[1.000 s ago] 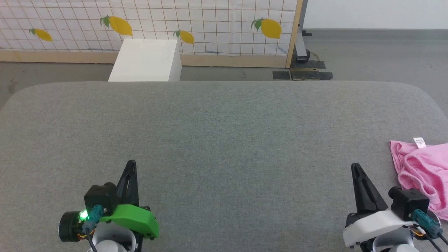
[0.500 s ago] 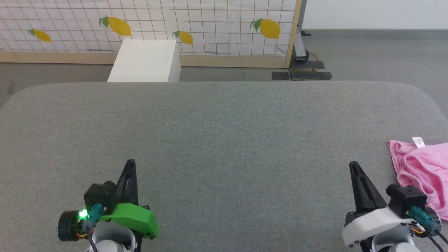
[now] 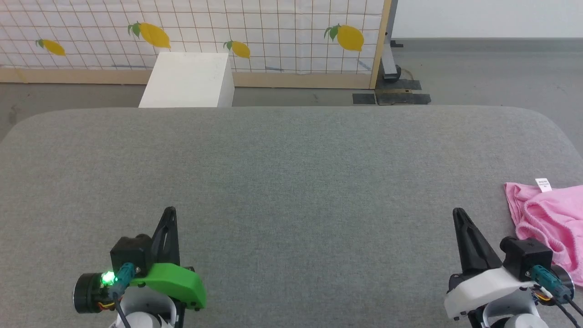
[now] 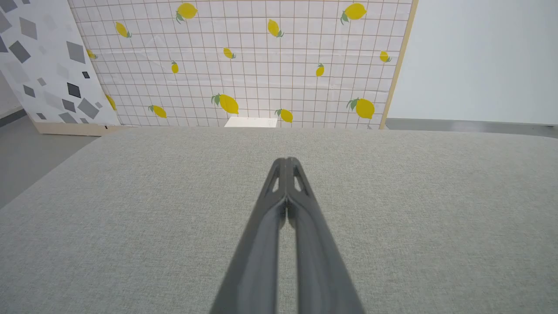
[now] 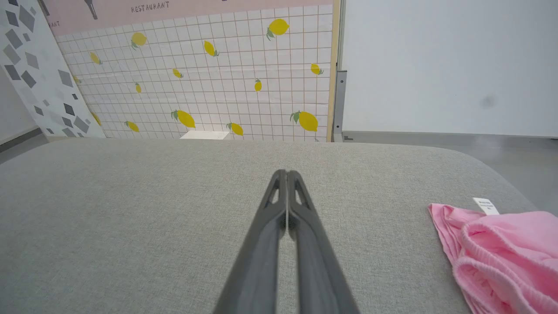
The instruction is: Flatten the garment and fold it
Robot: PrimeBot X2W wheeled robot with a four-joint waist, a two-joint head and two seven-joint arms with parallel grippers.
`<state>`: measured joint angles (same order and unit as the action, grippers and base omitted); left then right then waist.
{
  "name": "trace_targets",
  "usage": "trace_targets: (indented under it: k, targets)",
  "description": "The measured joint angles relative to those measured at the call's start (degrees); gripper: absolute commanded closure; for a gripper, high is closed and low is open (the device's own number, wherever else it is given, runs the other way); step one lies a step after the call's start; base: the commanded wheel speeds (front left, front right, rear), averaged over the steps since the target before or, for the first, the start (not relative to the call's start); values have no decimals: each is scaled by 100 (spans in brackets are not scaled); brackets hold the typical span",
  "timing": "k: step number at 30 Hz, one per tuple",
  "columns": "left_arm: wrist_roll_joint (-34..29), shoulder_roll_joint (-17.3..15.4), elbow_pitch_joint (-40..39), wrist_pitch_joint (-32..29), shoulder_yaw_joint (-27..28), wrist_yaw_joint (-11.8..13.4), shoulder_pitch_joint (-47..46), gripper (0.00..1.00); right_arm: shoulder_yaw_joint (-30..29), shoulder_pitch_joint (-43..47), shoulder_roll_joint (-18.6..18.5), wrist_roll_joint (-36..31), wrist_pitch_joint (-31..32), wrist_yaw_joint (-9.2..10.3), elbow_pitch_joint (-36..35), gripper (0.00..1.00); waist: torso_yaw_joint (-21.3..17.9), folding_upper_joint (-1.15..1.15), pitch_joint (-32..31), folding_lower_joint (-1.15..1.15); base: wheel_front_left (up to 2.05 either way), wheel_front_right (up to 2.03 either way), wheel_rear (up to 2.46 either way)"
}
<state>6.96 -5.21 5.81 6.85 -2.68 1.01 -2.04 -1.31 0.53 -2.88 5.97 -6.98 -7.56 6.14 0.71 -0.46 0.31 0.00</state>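
Since the earlier head pictures the whole view is sliding a little to the left, so it is the camera that is turning. The things are not changing their places on the surface.

The room is showing a pale plain wall (image 5: 444, 65) at the right and a gray floor (image 3: 478, 77) behind. A big panel (image 3: 273, 32) with a grid and yellow lemons is standing at the back. Beside it, in the left wrist view, a white board (image 4: 48, 65) with gray shapes is leaning. A white box (image 3: 186, 79) is standing on the floor, just behind the far edge of the surface.

The surface (image 3: 291, 173) is a wide gray cloth-covered top with rounded corners, and it is taking most of the head view.

The garment (image 3: 551, 214) is lying crumpled at the near right edge of the surface, partly going out of the picture. It is pink, with gathered hems. The right gripper (image 3: 457, 211) is hovering near it on its left, not touching it. Its two fingers are pressing together with nothing between them. The left gripper (image 3: 169, 210) is well apart, at the near left, closed the same way and holding nothing.

A small white label (image 3: 543, 184) is sticking out at the far edge of the garment.
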Motion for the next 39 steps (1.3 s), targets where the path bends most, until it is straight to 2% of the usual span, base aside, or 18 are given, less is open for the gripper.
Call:
trace_targets:
  k: [39]
  targets:
    - [-447,136,-364,-434,171,-51,88,100,80,0,0,-353,450,0,-379,100,-47,0,-20,0,0,0,0]
